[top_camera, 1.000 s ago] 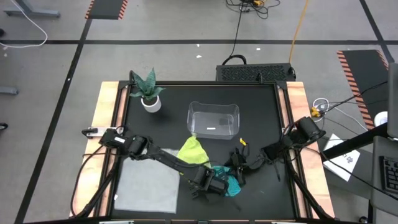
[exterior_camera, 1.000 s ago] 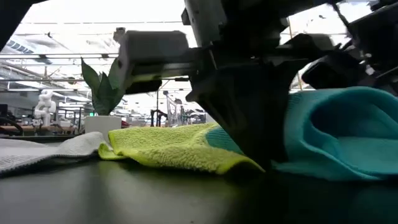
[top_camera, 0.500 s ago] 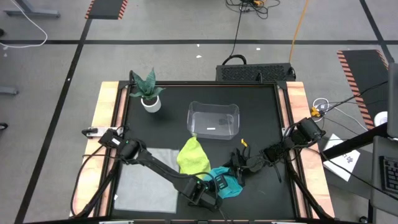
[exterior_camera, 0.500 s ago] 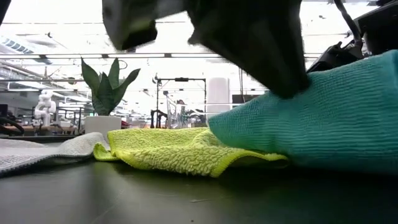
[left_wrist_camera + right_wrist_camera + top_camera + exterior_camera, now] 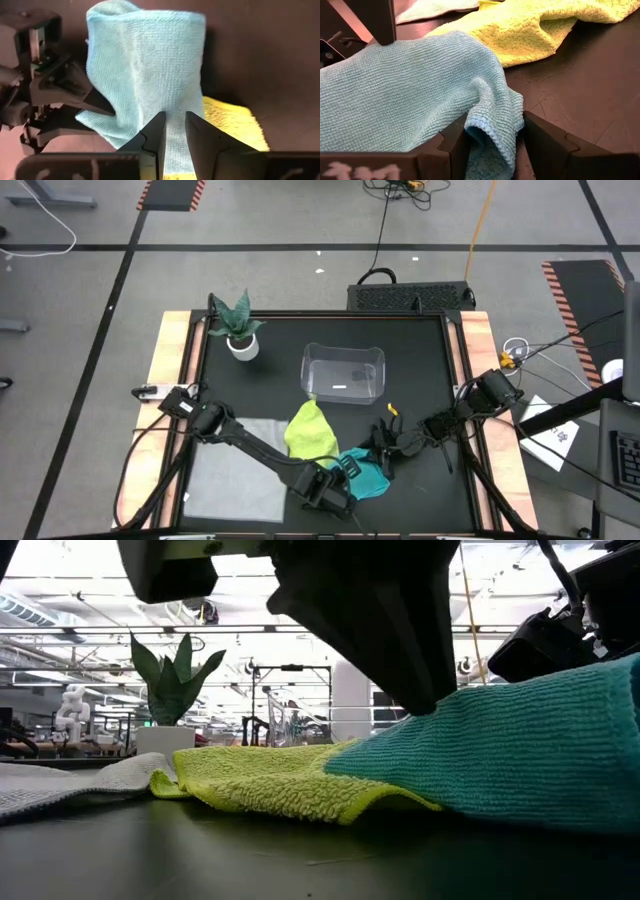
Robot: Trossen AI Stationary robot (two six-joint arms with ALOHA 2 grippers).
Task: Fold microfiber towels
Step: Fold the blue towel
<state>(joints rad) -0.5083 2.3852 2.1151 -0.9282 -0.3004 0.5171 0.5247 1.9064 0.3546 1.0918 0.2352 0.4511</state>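
Only the right gripper pinches the teal towel [image 5: 365, 477], lying partly on the yellow-green towel [image 5: 310, 430]: left gripper [image 5: 174, 131] nearly closed, right gripper [image 5: 492, 137] wider. Folding underway; next, probably stretch it flat.

Towels: three — one grey towel [image 5: 235, 470], one yellow-green towel [image 5: 311, 428], one teal towel [image 5: 366, 475]
Clear bin [image 5: 344, 373]: one
Potted plant [image 5: 238, 326]: one
Arms: two

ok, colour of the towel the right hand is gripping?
Teal blue towel; clearest in the right wrist view.
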